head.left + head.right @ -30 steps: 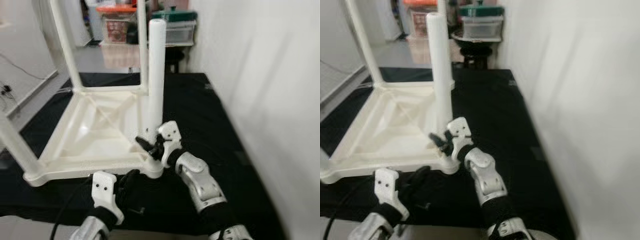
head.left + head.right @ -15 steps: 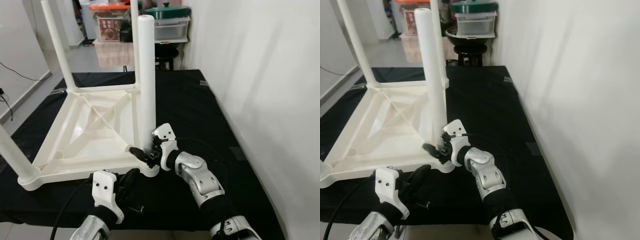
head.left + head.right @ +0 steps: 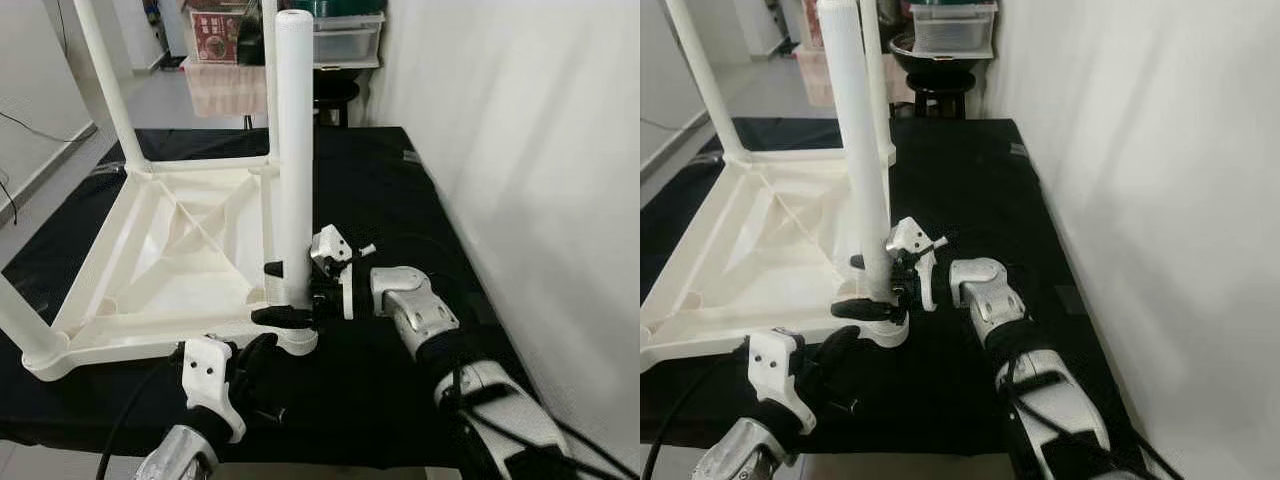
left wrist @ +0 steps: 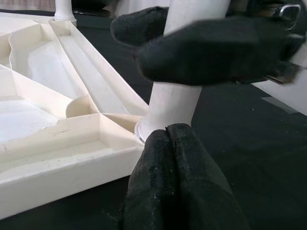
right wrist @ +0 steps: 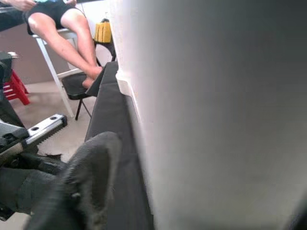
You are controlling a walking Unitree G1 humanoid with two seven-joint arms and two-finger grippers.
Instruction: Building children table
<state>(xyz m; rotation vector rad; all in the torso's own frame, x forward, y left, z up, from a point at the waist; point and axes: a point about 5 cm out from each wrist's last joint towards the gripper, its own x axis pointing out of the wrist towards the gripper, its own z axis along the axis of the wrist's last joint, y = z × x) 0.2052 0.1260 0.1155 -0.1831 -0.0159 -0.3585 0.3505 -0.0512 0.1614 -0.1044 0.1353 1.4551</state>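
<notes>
The white children's table (image 3: 150, 250) lies upside down on a black mat (image 3: 400, 200), its legs pointing up. My right gripper (image 3: 278, 292) is open around the base of the near right table leg (image 3: 294, 150); one black finger lies behind it and one in front, just above the corner socket (image 3: 297, 340). In the left wrist view these fingers (image 4: 216, 48) cross the leg. My left gripper (image 3: 266, 352) is shut with nothing in it, its tips (image 4: 168, 139) pressed together just short of that socket.
A white wall (image 3: 540, 150) runs close along the right side of the mat. Storage boxes (image 3: 345, 35) and a black stool (image 3: 335, 90) stand at the back. Another upright leg (image 3: 105, 90) rises at the far left. A seated person's legs (image 5: 67, 28) appear in the right wrist view.
The camera has shifted. My right wrist has rolled around the leg's base, so its fingers now lie level on both sides of the leg. The left gripper has stayed put.
</notes>
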